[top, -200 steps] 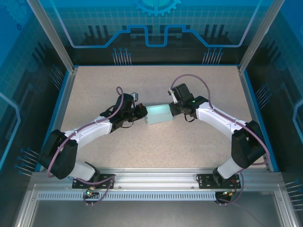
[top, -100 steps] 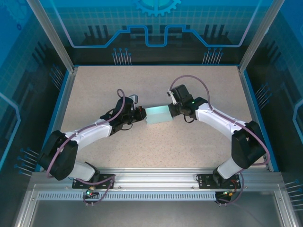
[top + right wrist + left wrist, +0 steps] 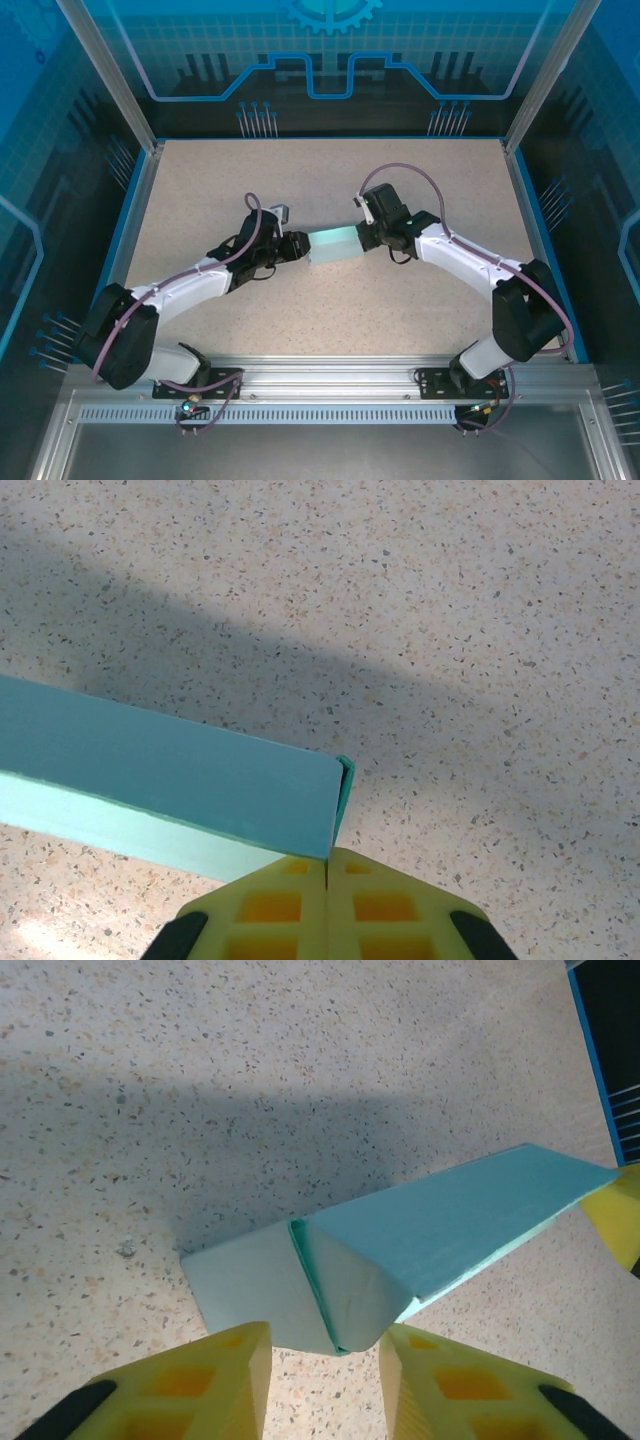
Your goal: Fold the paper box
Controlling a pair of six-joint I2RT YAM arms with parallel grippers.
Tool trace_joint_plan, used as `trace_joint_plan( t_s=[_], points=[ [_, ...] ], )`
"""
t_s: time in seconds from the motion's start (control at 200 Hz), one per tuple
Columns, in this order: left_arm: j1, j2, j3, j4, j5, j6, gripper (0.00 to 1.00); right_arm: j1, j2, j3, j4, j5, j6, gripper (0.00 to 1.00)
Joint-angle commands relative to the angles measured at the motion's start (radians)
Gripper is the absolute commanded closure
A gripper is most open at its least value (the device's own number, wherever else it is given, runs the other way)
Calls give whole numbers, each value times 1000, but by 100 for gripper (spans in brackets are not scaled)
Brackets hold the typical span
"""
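The paper box point(image 3: 333, 244) is a folded light teal flat box at the middle of the table, held between the two arms. In the left wrist view its near end point(image 3: 345, 1285) shows a rounded end flap bulging out over a paler panel. My left gripper point(image 3: 325, 1365) is open, and the box's tip sits just inside the gap between the yellow fingertips point(image 3: 225, 1380). My right gripper point(image 3: 328, 872) is shut, with the thin edge of the box's point(image 3: 170, 770) far end flap pinched in its seam. In the overhead view, the left gripper point(image 3: 297, 247) and right gripper point(image 3: 365, 236) are at opposite ends of the box.
The speckled table point(image 3: 330, 310) is ringed by a blue rail point(image 3: 535, 230) and metal posts. A yellow finger of the right gripper point(image 3: 615, 1215) shows past the box's far end in the left wrist view.
My left gripper has opened and let go of the box's near end, drawing back slightly to the left. The right gripper stays shut on the far end; the box has barely shifted.
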State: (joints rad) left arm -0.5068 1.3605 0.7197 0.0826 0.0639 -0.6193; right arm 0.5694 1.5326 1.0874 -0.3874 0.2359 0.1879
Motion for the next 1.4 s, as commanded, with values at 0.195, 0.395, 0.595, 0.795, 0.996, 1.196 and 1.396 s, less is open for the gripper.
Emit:
trace_joint_plan(
  t_s=[0.195,0.395,0.595,0.795,0.996,1.196,1.396],
  points=[
    [33,-96,9,-26,51,32,38,15,-9,-19,-44,19,12,100],
    [56,-22,55,-18,115,-23,36,18,-9,-15,-45,21,15,100],
    [57,55,75,33,138,-68,36,23,-11,-12,-47,25,15,100],
    [56,94,62,57,155,-90,38,24,-10,-12,-48,26,16,100],
    [41,104,8,83,151,-112,39,29,-11,-21,-41,29,24,100],
    [17,129,-16,90,105,-95,41,33,-12,-30,-37,35,30,99],
    [-1,146,-19,73,58,-43,42,31,-25,-24,-50,39,21,93]
  ],
)
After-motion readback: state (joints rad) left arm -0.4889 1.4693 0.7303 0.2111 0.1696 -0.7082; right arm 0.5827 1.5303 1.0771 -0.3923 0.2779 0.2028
